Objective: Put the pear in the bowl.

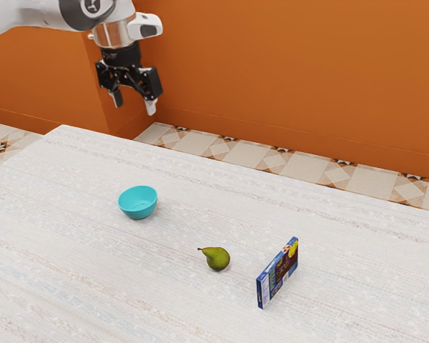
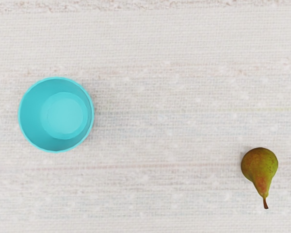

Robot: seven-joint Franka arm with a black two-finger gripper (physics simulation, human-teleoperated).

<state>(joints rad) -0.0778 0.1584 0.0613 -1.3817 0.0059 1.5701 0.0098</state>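
Up above table level, gripper [image 1: 134, 102] is hanging empty, fingers spread wide. Pear [image 1: 217, 259] is lying on the tabletop [image 1: 57, 214], outside the bowl [image 1: 138, 208], nearer the upright box [image 1: 278, 273]. Looks like progress is sitting at zero: reaching, grasping, carrying, releasing all pending.

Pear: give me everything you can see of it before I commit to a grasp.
The pear is whole, green to olive with a reddish-brown blush, its skin smooth-looking and faintly speckled. A round body narrows to a neck ending in a short brown stem. It lies on its side on the pale table, its stem pointing to the exterior view's left. There it sits between the turquoise bowl and the blue box, touching neither.
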